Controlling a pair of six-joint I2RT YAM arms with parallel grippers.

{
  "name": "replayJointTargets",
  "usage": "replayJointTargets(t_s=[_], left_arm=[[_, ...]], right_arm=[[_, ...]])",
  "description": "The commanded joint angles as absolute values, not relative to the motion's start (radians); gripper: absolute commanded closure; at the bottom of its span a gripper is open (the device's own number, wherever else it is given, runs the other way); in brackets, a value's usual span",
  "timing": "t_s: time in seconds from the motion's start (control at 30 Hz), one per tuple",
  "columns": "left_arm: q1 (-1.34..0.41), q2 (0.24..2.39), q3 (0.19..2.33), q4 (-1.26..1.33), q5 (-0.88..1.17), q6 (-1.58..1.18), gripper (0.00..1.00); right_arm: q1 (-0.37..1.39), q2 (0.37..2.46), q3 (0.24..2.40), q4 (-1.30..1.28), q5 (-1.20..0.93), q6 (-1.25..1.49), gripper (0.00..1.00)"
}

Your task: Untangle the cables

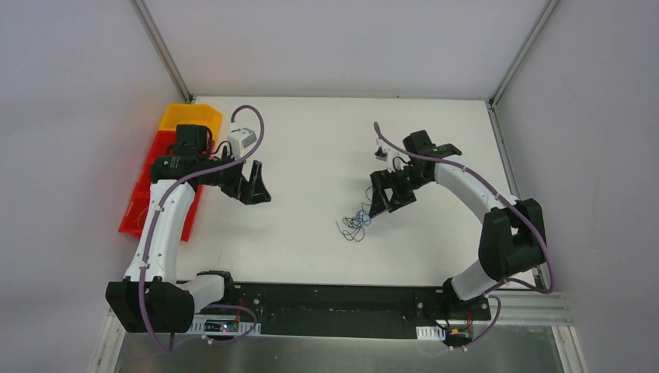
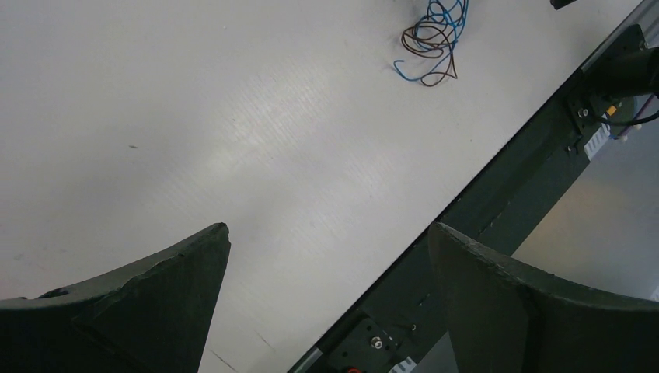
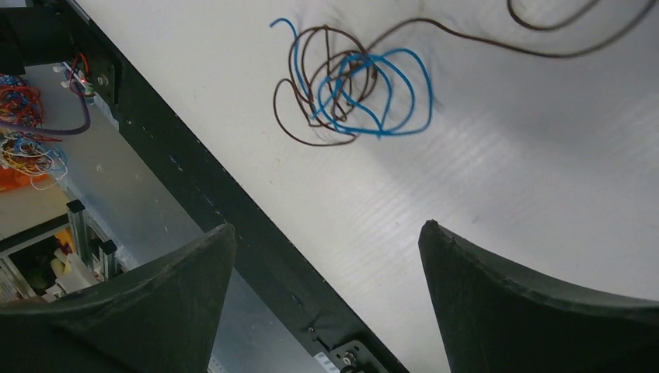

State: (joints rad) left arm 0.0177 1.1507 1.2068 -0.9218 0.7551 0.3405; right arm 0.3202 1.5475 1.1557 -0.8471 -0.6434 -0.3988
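The cables (image 1: 356, 224) lie as a small tangle of thin blue and brown loops on the white table, right of centre. My right gripper (image 1: 385, 203) hangs open just above and behind them. In the right wrist view the tangle (image 3: 350, 93) sits ahead of the gripper (image 3: 327, 225), with nothing between the fingers, and one brown strand trails off to the upper right. My left gripper (image 1: 255, 189) is open over bare table at the left, far from the tangle. In the left wrist view the cables (image 2: 431, 43) show at the top edge, well beyond that gripper (image 2: 328, 227).
A red bin (image 1: 144, 194) and a yellow bin (image 1: 190, 116) stand at the table's left edge behind the left arm. The right arm's wrist camera sits behind the right gripper. The black base rail (image 1: 334, 307) runs along the near edge. Loose coloured wires (image 3: 23, 116) lie below the table.
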Motion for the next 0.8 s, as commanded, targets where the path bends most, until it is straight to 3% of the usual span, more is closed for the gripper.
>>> replayJointTargets(t_s=[0.0,0.13,0.23,0.43,0.5,0.77], left_arm=[[0.004,1.115,1.143,-0.899,0.83,0.346,0.02],[-0.047,1.12,1.12,-0.857,0.841,0.326,0.03],[-0.051,1.14,1.119,-0.833,0.842,0.304,0.05],[-0.058,1.154,1.073,-0.764,0.876,0.243,0.11],[-0.064,1.154,1.056,-0.721,0.887,0.201,0.15],[-0.23,1.158,0.999,-0.52,0.897,0.085,0.23]], right_arm=[[0.417,1.618,1.188,-0.686,-0.635,-0.303,0.09],[0.477,1.729,1.176,-0.593,-0.565,-0.349,0.13],[0.507,1.792,1.163,-0.522,-0.552,-0.351,0.25],[0.53,1.819,1.224,-0.555,-0.662,-0.361,0.86],[0.537,1.779,1.229,-0.553,-0.711,-0.34,1.0],[0.585,1.65,1.333,-0.507,-0.836,-0.161,1.0]])
